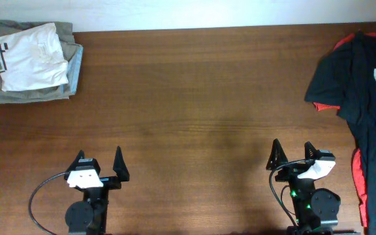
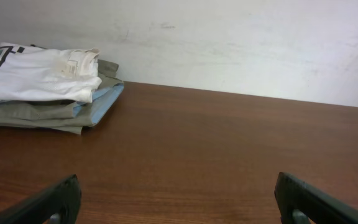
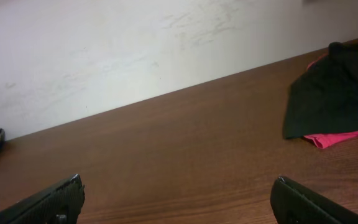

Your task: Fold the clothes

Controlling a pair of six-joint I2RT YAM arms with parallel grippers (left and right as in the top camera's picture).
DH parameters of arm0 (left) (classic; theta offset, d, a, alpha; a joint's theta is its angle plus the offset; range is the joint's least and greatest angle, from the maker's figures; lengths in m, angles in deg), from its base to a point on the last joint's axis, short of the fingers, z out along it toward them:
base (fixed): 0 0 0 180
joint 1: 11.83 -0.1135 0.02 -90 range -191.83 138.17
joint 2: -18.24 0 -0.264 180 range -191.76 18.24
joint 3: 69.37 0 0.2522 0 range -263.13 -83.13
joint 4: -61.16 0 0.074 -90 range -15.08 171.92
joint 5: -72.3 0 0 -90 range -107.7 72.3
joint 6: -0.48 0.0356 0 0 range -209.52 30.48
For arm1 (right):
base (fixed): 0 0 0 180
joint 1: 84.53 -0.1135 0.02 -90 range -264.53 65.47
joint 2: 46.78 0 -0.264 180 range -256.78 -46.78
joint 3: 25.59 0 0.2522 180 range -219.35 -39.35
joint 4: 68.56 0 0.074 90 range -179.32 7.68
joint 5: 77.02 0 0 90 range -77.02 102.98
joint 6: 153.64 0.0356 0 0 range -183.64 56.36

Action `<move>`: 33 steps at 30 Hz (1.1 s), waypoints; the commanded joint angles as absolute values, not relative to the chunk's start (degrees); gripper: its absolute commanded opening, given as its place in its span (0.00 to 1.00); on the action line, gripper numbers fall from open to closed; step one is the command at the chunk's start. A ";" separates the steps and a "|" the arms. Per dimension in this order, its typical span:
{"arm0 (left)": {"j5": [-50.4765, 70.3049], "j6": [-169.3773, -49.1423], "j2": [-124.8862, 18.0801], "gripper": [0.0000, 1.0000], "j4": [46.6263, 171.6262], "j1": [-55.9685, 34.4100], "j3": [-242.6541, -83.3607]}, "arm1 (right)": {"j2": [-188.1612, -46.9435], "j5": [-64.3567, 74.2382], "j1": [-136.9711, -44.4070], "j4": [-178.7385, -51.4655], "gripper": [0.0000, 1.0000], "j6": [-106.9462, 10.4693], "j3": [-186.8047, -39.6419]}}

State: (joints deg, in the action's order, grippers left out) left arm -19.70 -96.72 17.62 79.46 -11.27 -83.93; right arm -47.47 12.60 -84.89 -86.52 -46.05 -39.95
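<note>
A crumpled black T-shirt (image 1: 364, 85) with white lettering lies at the table's right edge, over a red T-shirt (image 1: 356, 173) that shows at its edges. Both show in the right wrist view, black (image 3: 334, 93) over red (image 3: 340, 138). My right gripper (image 1: 293, 151) (image 3: 176, 193) is open and empty near the front edge, left of the shirts. My left gripper (image 1: 99, 159) (image 2: 176, 196) is open and empty near the front left.
A stack of folded clothes (image 1: 31, 62), white on top of olive and light blue, sits at the back left corner, also in the left wrist view (image 2: 42, 84). A pale wall runs behind the brown wooden table (image 1: 194, 104).
</note>
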 commanded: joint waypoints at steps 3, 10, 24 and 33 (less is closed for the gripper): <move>-20.07 -97.18 17.88 0.99 79.48 -11.62 -83.62 | -47.14 13.67 -85.32 -86.94 0.99 -46.23 -39.66; -20.07 -97.18 17.88 0.99 79.48 -11.62 -83.62 | -47.14 13.69 -85.32 -86.96 0.99 -46.23 -39.66; -20.07 -97.18 17.88 0.99 79.48 -11.62 -83.62 | -47.14 13.67 -85.32 -86.96 0.99 -46.23 -39.66; -20.07 -97.18 17.91 0.99 79.48 -11.62 -83.62 | -47.14 3.12 -85.32 -85.98 0.99 -38.71 -39.66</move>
